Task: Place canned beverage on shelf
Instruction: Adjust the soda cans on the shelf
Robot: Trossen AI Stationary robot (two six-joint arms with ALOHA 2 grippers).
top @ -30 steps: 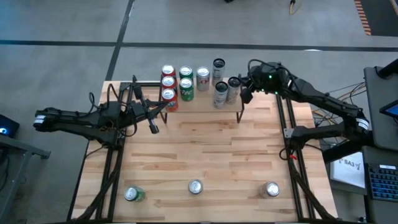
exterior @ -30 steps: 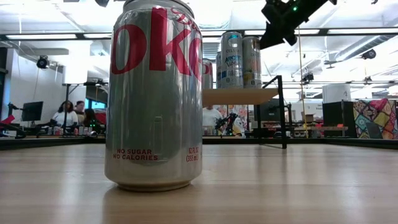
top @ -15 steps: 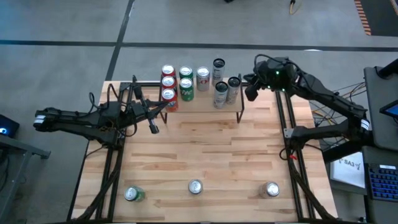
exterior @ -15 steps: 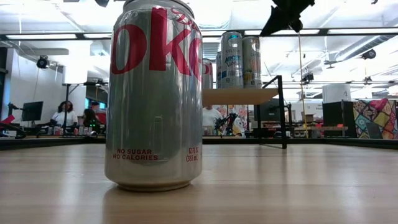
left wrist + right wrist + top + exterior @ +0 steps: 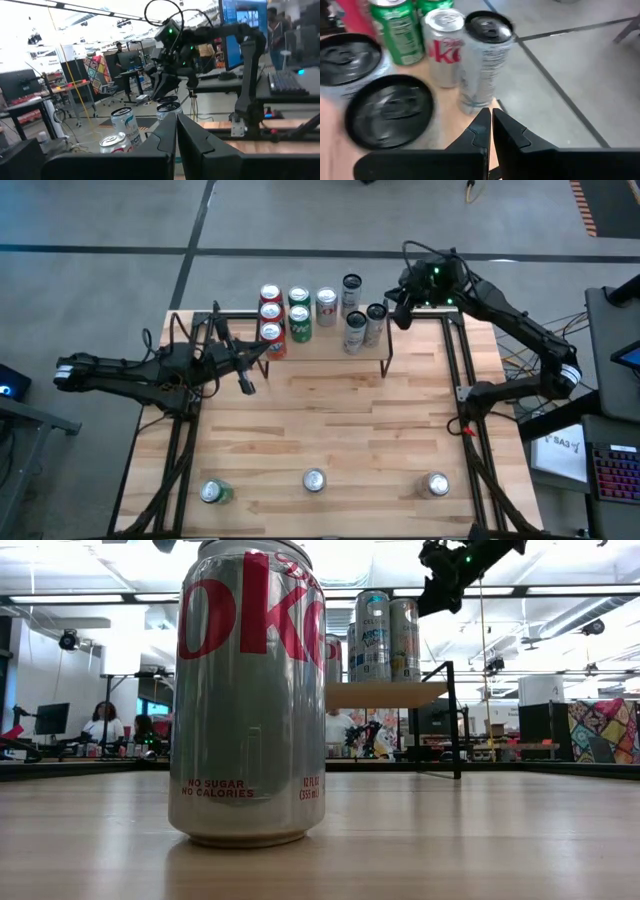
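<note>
The shelf (image 5: pixel 325 345) stands at the table's far middle. Several cans stand upright on it: red cans (image 5: pixel 270 313), green cans (image 5: pixel 299 320), a silver Coke can (image 5: pixel 326 305) and slim dark-topped cans (image 5: pixel 355 328). My right gripper (image 5: pixel 397 316) hovers shut above the shelf's far right corner, beside the slim cans (image 5: pixel 487 60), with nothing between its fingers (image 5: pixel 490 117). My left gripper (image 5: pixel 246 386) is shut and holds nothing, just off the shelf's left end. Three more cans stand on their bases near the table's front edge: a green can (image 5: pixel 213 493), a silver can (image 5: pixel 314 480) and another silver can (image 5: pixel 437 484).
In the low view a Diet Coke can (image 5: pixel 250 690) fills the foreground. Behind it the shelf board (image 5: pixel 385 695) rests on black legs (image 5: pixel 455 720). The wooden tabletop (image 5: pixel 330 430) between the shelf and the front cans is bare. People sit in the room beyond the table.
My right gripper, staying shut, has swung slightly toward the table's right edge and up, then back toward the far edge above the shelf's right corner, rolling as it went. The cans have not moved.
</note>
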